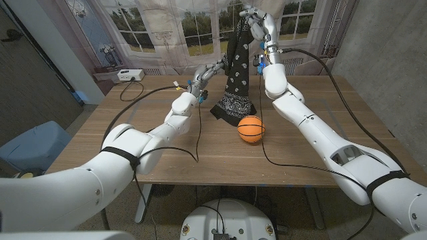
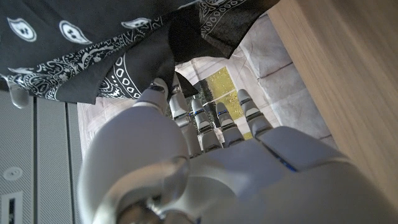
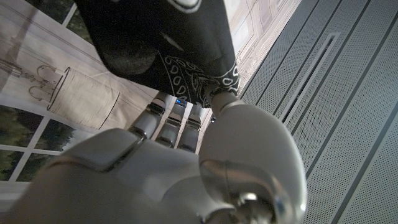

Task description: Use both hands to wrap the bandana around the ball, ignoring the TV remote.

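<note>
My right hand (image 1: 257, 23) is raised high over the far middle of the table and grips the top of the black, white-patterned bandana (image 1: 235, 73). The cloth hangs straight down, its lower end bunched on the table (image 1: 133, 143). In the right wrist view the bandana (image 3: 168, 43) is clamped between thumb and fingers (image 3: 177, 118). My left hand (image 1: 205, 75) reaches in at mid-height, fingers stretched toward the cloth's edge. In the left wrist view a fold of the bandana (image 2: 112, 56) hangs by the thumb (image 2: 157, 90), with the fingers straight and apart. The orange ball (image 1: 251, 129) sits just in front of the bandana's lower end.
A small white box (image 1: 129, 75) with a cable lies at the table's far left corner. Black cables (image 1: 197, 143) trail across the tabletop from both arms. A blue bin (image 1: 27, 143) stands on the floor to the left. A curtained window backs the table.
</note>
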